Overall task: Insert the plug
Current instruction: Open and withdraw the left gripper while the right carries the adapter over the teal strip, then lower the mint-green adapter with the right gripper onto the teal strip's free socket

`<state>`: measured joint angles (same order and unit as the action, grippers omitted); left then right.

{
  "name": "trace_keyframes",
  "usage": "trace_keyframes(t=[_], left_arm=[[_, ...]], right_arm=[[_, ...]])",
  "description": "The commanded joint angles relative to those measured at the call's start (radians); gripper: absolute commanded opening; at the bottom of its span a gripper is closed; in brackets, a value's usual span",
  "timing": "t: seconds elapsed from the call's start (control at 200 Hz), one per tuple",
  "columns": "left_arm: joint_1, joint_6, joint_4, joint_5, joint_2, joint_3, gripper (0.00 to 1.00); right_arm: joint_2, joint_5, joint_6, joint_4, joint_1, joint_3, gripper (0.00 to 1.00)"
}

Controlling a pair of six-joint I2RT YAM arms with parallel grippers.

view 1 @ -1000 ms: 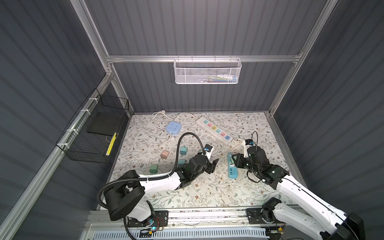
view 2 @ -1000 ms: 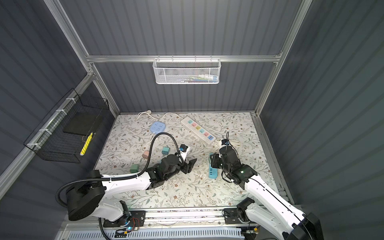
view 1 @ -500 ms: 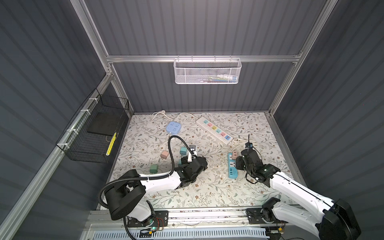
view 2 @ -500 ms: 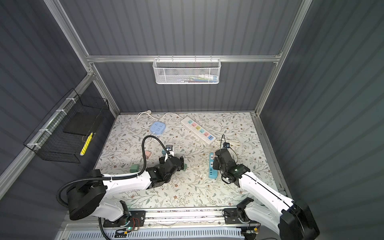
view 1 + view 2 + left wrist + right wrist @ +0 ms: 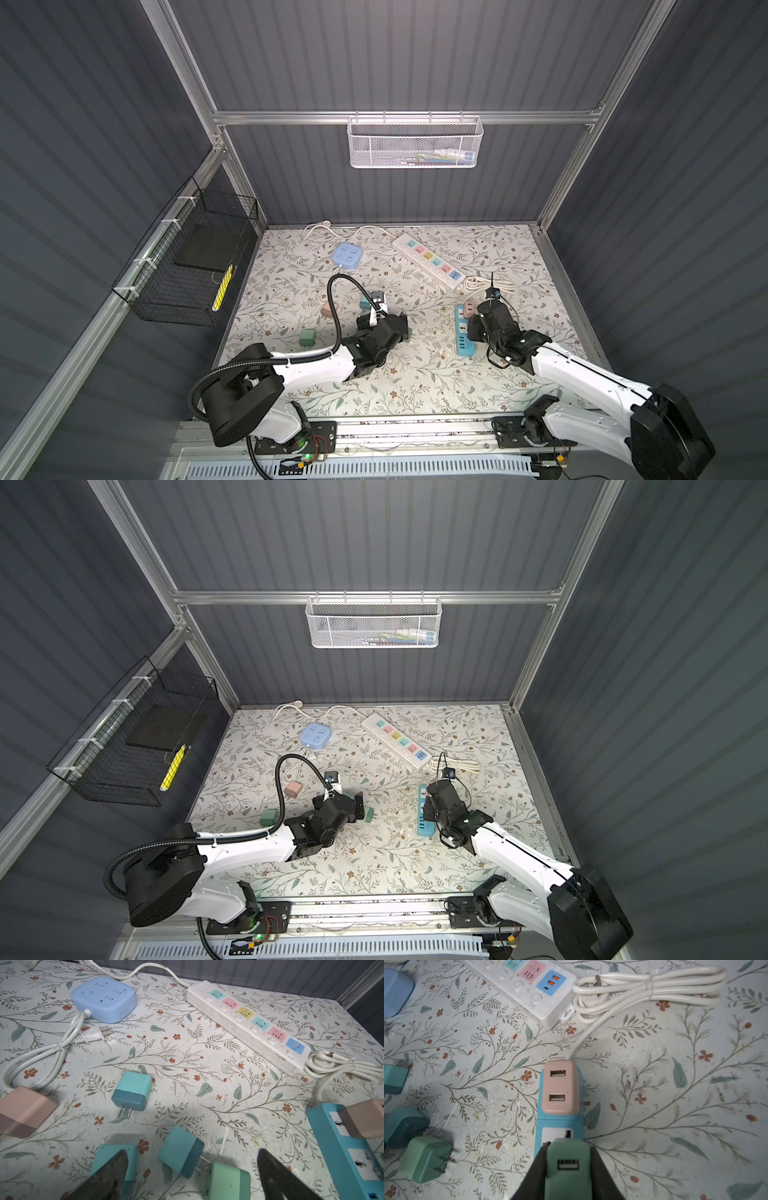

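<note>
Reaching forward and down, right end effector (image 5: 568, 1148) clamps green plug (image 5: 566, 1167) over blue strip (image 5: 558, 1124), beside pink plug (image 5: 560, 1088). Plug long axis points down at the strip, USB port uppermost; prongs hidden. Wide open and empty, left end effector (image 5: 192, 1151) hangs over loose plugs (image 5: 132, 1093) on surface (image 5: 207, 1076); a second earlier it was narrower, nearer the strip.

White mesh basket (image 5: 395, 145), black wire basket (image 5: 174, 305)
</note>
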<state>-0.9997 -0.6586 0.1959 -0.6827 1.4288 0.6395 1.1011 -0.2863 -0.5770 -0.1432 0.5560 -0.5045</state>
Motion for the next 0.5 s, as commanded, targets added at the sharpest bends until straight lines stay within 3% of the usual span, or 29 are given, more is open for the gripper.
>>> trace_keyframes(t=[0.0,0.305,0.49], left_arm=[[0.005,0.015,0.06,0.02,-0.024,-0.031,0.97],[0.006,0.036,0.092,0.034,-0.039,-0.046,0.97],[0.008,0.034,0.12,0.052,-0.032,-0.05,0.97]], right_arm=[[0.041,-0.066,-0.01,0.016,0.012,0.006,0.23],[-0.04,-0.044,-0.019,-0.014,0.036,-0.014,0.23],[-0.047,-0.039,0.043,0.002,0.036,-0.032,0.23]])
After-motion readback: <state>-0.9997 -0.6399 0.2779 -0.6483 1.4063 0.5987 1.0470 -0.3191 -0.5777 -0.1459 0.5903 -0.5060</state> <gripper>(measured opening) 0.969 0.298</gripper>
